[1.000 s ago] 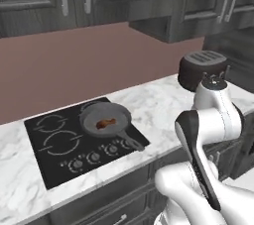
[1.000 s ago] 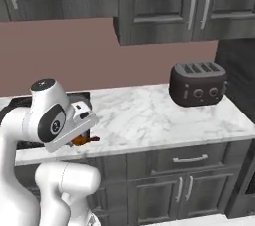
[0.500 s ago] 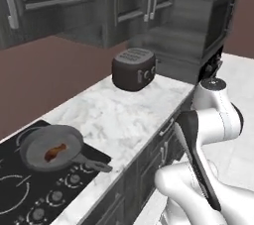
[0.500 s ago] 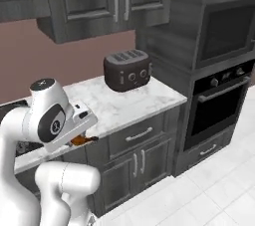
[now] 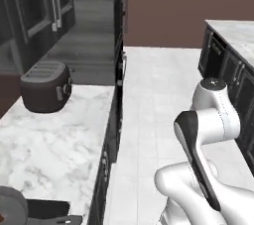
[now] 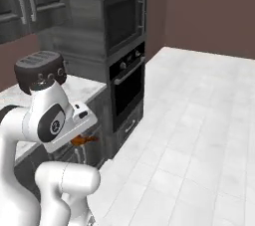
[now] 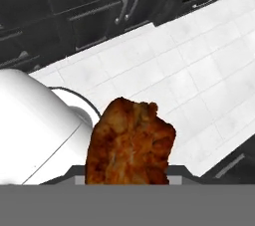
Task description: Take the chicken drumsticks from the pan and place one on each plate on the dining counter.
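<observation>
Fingers were hidden from me behind the meat, so I could not see the tips themselves, but in the hand view one chicken drumstick [image 7: 130, 143] sat right where they rise, a lumpy, crusted reddish-brown piece with a ragged upper edge, so I read the gripper [image 6: 83, 139] as clamped on it. From the right base view I saw the same piece as a small orange-brown sliver poking out under the white hand, carried in the air above the pale tiled floor [image 6: 199, 135], just off the near edge of the marble counter [image 5: 49, 144]. That counter was white with grey veining, smooth and glossy, and a rounded dark toaster [image 5: 44, 86] with four top slots stood on it at the far left. At the near left corner of the left base view I caught the curved rim of the round dark grey pan [image 5: 12, 211], with its straight dark handle [image 5: 57, 219] pointing right. Across the floor, at the far right, another marble top [image 5: 233, 33] lay over dark cabinets.
</observation>
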Motion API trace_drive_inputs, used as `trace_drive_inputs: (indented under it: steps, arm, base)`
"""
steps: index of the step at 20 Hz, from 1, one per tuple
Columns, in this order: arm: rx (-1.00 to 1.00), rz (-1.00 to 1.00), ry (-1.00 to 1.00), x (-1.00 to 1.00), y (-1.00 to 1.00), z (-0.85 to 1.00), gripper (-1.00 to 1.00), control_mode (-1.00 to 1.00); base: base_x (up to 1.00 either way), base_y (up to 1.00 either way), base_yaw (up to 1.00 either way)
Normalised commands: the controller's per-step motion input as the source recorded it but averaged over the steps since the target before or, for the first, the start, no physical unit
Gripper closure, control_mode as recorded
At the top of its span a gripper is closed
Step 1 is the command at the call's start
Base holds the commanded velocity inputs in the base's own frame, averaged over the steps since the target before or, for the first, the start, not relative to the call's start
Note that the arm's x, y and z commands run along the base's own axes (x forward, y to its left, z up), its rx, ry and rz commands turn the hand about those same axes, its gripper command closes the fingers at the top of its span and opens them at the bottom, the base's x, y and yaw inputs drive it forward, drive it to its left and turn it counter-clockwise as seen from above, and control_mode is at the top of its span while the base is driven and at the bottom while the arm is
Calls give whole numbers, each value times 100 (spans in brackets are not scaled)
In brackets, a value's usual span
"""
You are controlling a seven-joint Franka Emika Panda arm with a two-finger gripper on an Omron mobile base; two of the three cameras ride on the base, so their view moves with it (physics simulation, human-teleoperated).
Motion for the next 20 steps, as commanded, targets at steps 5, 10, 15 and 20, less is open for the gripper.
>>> trace_drive_inputs:
  steps: [5, 10, 15, 20]
  arm:
    - [0, 0, 0, 0, 0, 0, 100, 100]
    - [0, 0, 0, 0, 0, 0, 100, 100]
    - [0, 0, 0, 0, 0, 0, 100, 100]
    - [0, 0, 0, 0, 0, 0, 100, 100]
  base:
    - [0, -8, -63]
    - [8, -63, -37]
    - [61, -98, -27]
    - [66, -100, -23]
